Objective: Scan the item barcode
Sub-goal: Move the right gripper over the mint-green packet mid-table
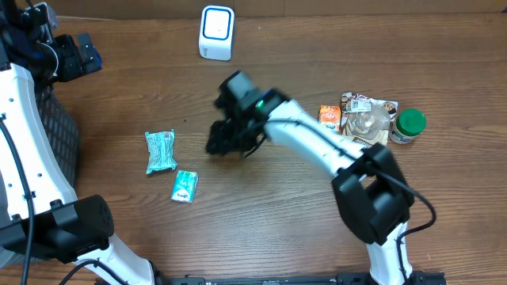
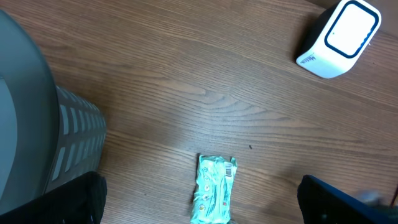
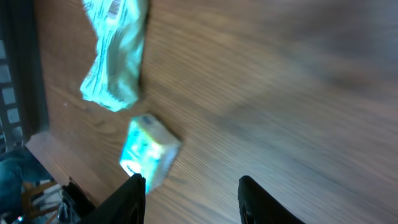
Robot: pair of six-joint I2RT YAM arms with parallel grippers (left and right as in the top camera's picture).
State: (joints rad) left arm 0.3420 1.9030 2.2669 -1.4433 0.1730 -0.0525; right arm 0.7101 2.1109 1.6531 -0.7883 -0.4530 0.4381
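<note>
— Wooden table, and the small green pack lies flat on it. Which way from the right gripper?
— Left of it, near. Its long side runs front to back. That gripper's fingers are spread, holding nothing.

There are two mint-green items left of centre: one larger crinkled packet and one smaller packet. One white barcode scanner stands at the top of the frame. At the right are one orange packet, one clear blister pack and one green-lidded jar. One dark mesh basket is at the left edge.
</note>
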